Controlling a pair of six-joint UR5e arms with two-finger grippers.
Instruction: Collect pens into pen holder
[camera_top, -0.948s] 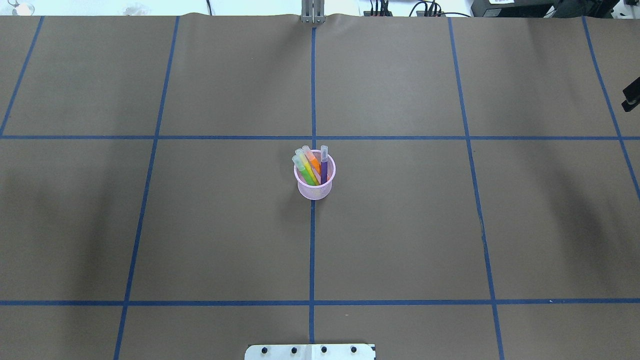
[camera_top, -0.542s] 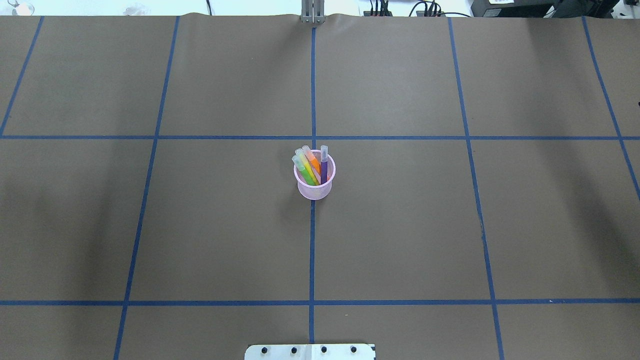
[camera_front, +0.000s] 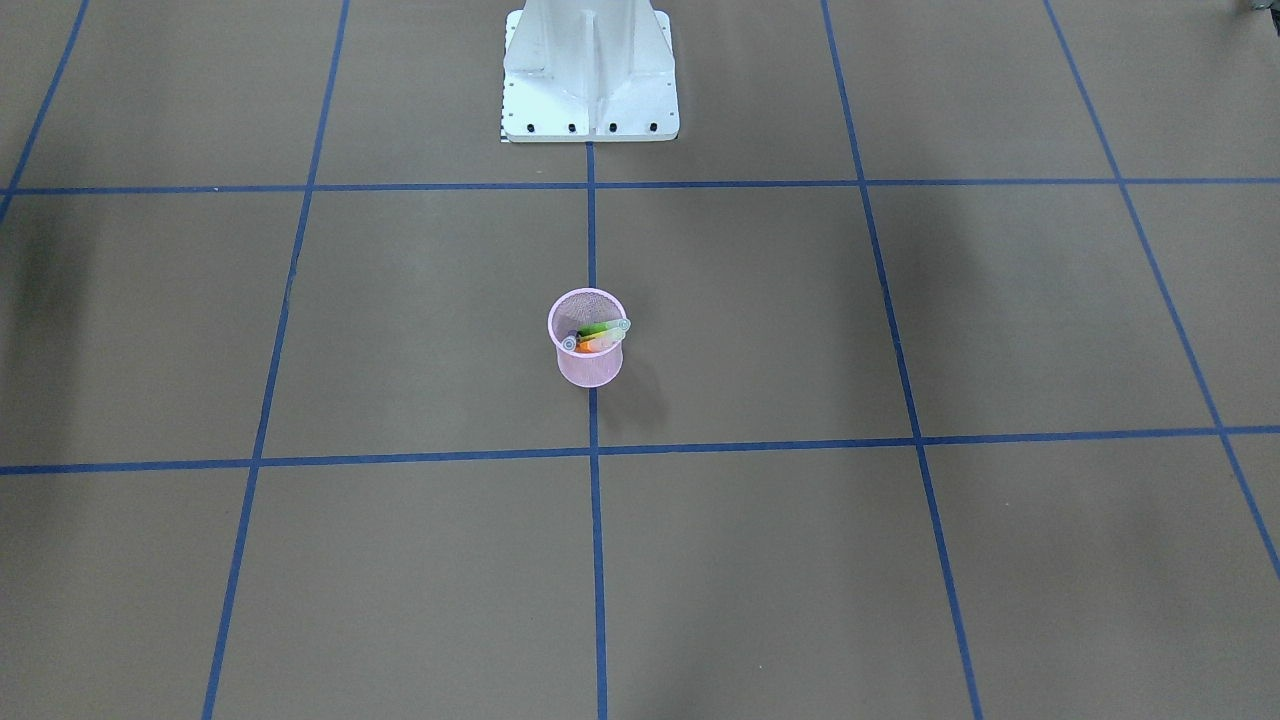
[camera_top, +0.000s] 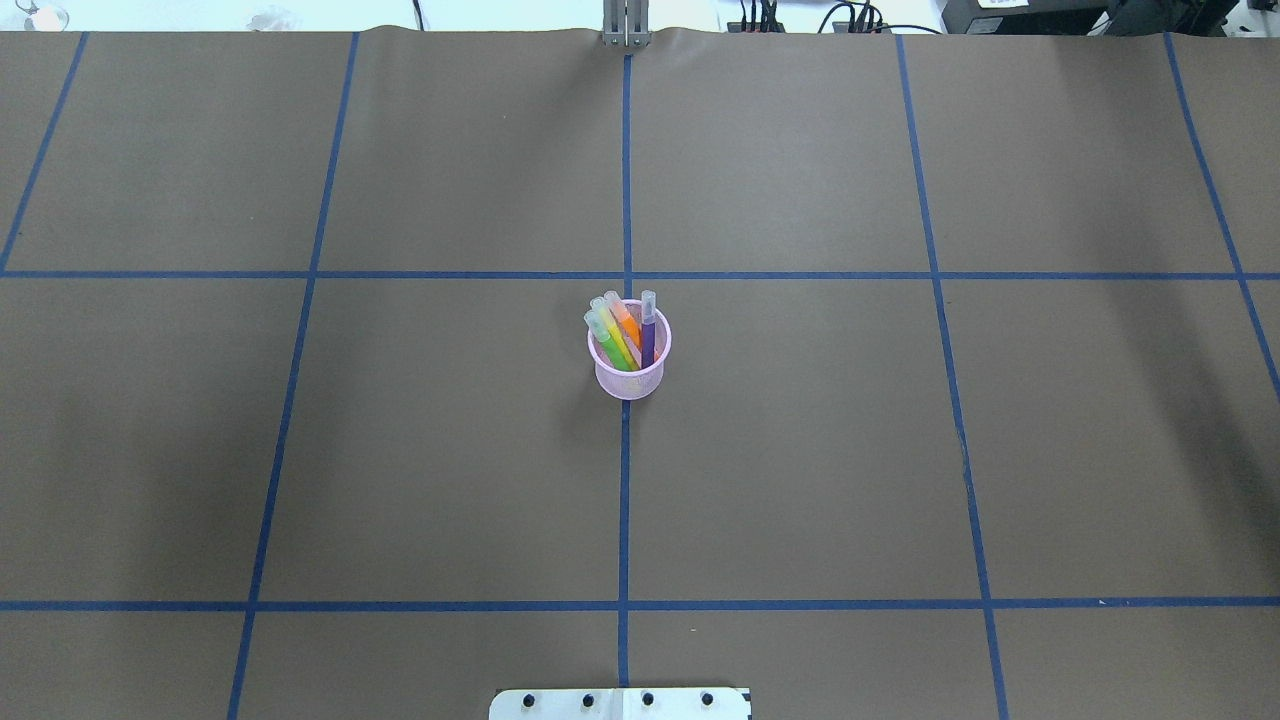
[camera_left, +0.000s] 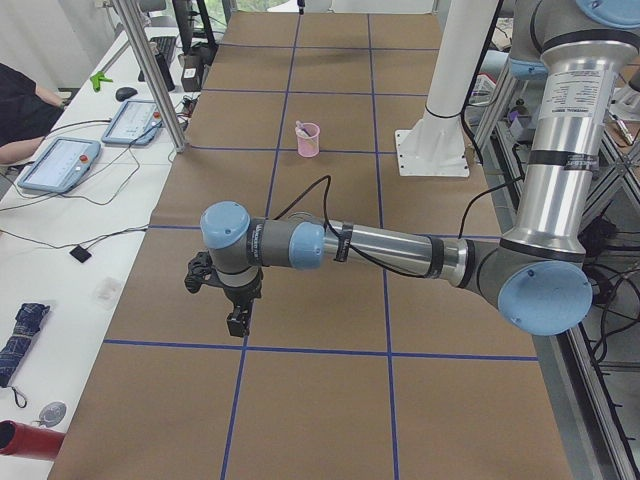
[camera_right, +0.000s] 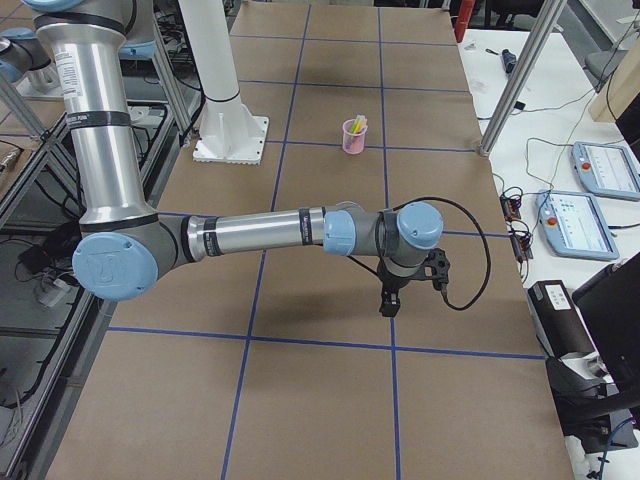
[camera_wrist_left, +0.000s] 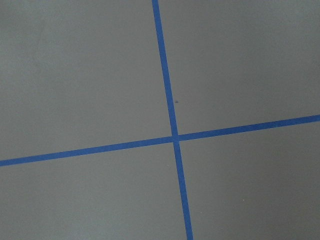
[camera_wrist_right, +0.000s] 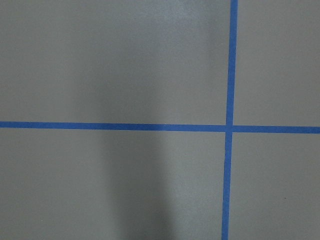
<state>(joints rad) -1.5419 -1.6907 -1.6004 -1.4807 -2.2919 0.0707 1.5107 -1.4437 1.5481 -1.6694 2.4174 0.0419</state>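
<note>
The pink mesh pen holder (camera_top: 629, 381) stands upright at the table's middle, on the centre tape line. The green pen (camera_top: 612, 347), yellow pen (camera_top: 610, 325), orange pen (camera_top: 626, 323) and purple pen (camera_top: 648, 338) stand inside it, caps up. The holder also shows in the front view (camera_front: 590, 368) and both side views (camera_left: 308, 142) (camera_right: 354, 140). My left gripper (camera_left: 237, 322) hangs over the table's left end, far from the holder. My right gripper (camera_right: 389, 303) hangs over the right end. Both are open. Both wrist views show only brown paper and tape.
The robot's white base (camera_front: 590, 70) stands at the near middle edge. Blue tape lines (camera_top: 625, 180) grid the brown paper. Tablets (camera_left: 60, 162) (camera_right: 605, 165), cables and metal posts (camera_left: 150, 70) stand on the operators' bench beyond the far edge.
A dark part of the right arm at the overhead view's right edge has slid out of view to the right. The holder and pens have not moved.
</note>
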